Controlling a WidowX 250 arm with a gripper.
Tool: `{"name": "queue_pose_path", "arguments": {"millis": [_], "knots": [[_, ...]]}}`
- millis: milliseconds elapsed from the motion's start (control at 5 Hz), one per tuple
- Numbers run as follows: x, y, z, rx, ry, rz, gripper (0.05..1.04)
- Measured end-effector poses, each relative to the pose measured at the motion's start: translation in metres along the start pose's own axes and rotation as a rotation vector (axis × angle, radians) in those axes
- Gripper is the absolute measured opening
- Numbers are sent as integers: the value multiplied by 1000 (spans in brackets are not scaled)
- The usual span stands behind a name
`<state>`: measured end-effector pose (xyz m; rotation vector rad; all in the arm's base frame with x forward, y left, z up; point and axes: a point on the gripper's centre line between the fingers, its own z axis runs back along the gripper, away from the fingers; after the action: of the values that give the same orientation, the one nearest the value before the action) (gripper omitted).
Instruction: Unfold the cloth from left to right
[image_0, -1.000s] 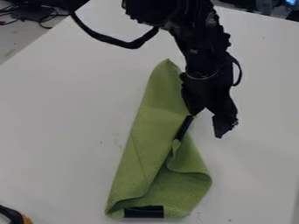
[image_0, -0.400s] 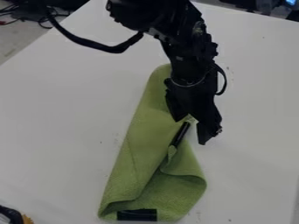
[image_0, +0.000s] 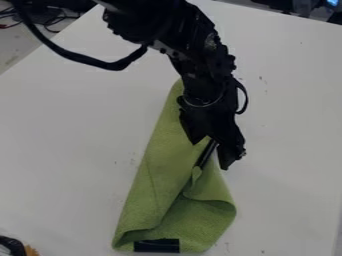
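Camera view | pincer (image_0: 210, 155) spread, tips astride dark strip (image_0: 206, 154) by right edge of green cloth (image_0: 143, 192) | cloth on counter (image_0: 63, 150), chiefly lower-left of pincer, long axis upper centre to lower left

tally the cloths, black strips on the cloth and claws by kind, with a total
Cloth: 1
Black strips: 2 (one at the bottom edge, one near the middle)
Claw: 1
Total: 4
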<state>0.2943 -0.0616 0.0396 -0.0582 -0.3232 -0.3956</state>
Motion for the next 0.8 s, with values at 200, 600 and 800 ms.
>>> {"name": "queue_pose_path", "arguments": {"millis": [200, 600, 800], "knots": [[-3, -1, -3, -11, -13, -2, 948], [-1, -1, -2, -16, -3, -9, 362], [0, -2, -6, -27, 5, -12, 149]]}}
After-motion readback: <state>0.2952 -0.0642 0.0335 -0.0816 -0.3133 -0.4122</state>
